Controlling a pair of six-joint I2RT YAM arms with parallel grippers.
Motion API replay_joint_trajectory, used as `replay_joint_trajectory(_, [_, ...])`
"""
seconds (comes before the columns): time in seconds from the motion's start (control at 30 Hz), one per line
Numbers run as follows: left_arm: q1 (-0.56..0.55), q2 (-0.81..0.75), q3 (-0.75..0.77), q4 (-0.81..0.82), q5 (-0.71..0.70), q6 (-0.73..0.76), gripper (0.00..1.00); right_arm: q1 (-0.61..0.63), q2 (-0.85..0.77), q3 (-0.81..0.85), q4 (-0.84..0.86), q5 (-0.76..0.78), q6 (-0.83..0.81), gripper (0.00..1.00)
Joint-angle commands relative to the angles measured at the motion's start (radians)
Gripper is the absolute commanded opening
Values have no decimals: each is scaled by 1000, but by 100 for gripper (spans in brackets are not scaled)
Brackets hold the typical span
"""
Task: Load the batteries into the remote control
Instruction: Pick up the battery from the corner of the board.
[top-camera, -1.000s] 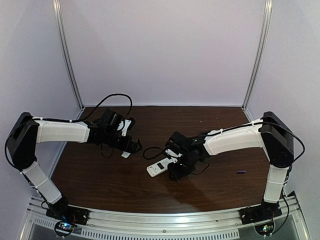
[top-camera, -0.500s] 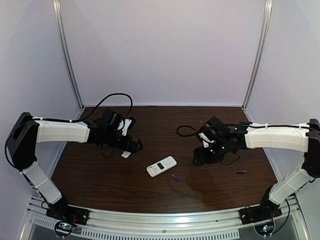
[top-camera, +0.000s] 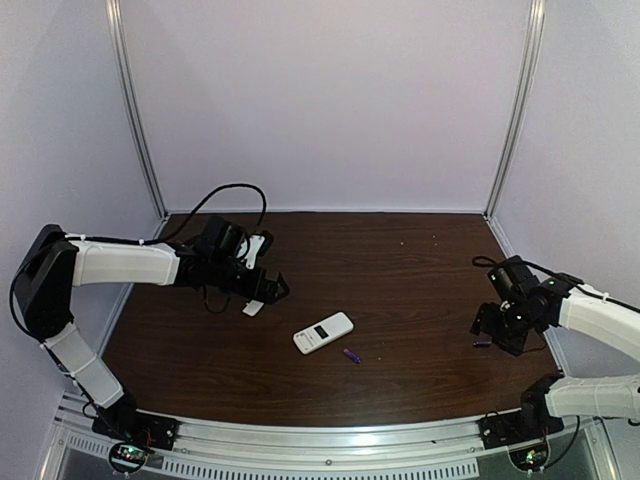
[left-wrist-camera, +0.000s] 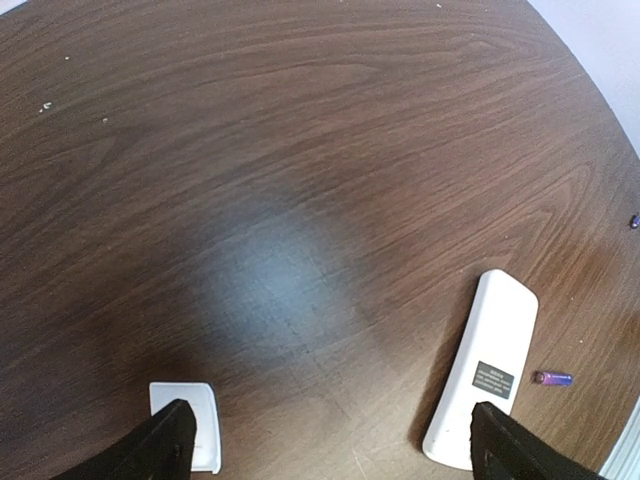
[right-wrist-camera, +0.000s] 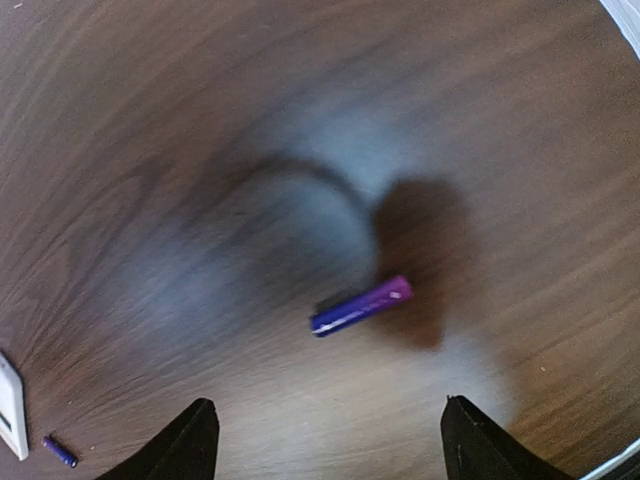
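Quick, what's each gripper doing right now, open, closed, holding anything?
Left gripper: open, holding nothing.
Right gripper: open, empty, above a battery.

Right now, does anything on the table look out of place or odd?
Two batteries lie loose, far apart: one battery beside the remote control, the other battery at the right below the open right gripper. A small white piece lies apart from the remote, by the left gripper. Nothing looks damaged.
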Motion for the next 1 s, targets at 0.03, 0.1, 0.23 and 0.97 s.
replay_joint_trajectory(0.03, [1,6,-5,53,17,1,97,-50,17,-38,-51,41,98,81])
replay_joint_trajectory(0.1, [1,7,-5,54,16,-1,97,-66,46,-48,-27,24,120,80])
replay_joint_trajectory(0.23, [2,5,-7,54,11,-1,97,-84,90,-54,12,1,159,72])
replay_joint_trajectory(0.97, [1,-2,-31,54,-18,-5,97,-133,344,-22,165,10,98,49])
